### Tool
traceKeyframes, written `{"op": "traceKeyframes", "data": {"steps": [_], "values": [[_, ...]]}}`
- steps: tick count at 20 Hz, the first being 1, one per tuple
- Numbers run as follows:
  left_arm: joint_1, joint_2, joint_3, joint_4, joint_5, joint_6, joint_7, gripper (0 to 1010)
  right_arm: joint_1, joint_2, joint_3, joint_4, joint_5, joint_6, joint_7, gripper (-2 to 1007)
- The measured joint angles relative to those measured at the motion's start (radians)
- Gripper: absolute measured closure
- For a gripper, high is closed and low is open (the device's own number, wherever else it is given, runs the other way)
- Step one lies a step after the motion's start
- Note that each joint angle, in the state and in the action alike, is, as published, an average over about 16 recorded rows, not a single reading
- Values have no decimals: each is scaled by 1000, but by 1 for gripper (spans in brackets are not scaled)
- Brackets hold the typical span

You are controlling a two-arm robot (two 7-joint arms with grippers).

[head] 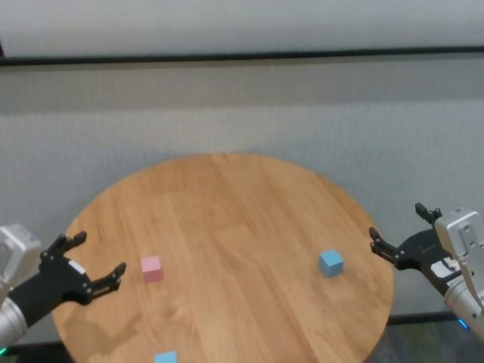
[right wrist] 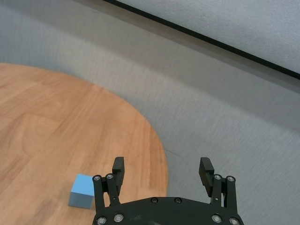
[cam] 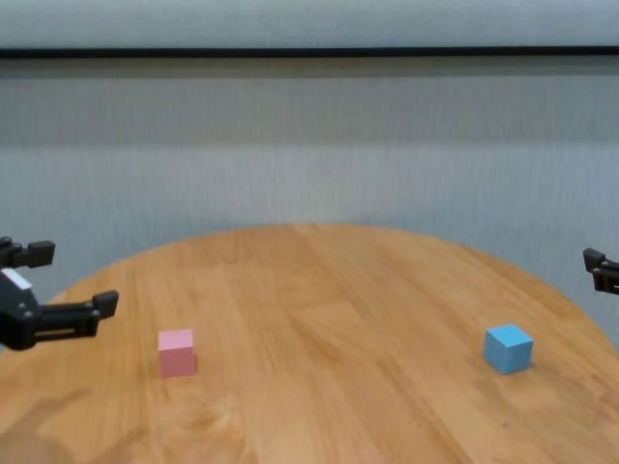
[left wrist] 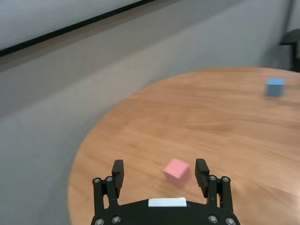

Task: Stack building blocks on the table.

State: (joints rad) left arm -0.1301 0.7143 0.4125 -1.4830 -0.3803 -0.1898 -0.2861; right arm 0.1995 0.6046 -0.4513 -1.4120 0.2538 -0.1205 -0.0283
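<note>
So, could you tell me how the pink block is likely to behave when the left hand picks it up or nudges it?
The pink block is a flat-faced cube, so it should slide rather than roll on the table. Its matte faces probably grip well between the open left hand. It looks small and rigid, so likely light and unlikely to deform.

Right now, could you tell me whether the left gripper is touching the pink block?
Apart. The head view shows bare table between the open left gripper and the pink block; the chest view shows the same gap.
</note>
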Motion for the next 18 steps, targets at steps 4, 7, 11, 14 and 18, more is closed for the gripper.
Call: {"op": "traceKeyframes", "data": {"steps": [4,7,11,14,18], "values": [[41,37,-8,-44,-23,-20,-63,10,0,0,0,0,0,0,0,1],[69,60,-8,-76,-31,-34,-105,10,0,0,0,0,0,0,0,1],[93,75,-1,-102,-36,-44,-158,10,0,0,0,0,0,0,0,1],[99,76,9,-109,-37,-46,-197,10,0,0,0,0,0,0,0,1],[95,68,26,-101,-37,-43,-246,10,0,0,0,0,0,0,0,1]]}}
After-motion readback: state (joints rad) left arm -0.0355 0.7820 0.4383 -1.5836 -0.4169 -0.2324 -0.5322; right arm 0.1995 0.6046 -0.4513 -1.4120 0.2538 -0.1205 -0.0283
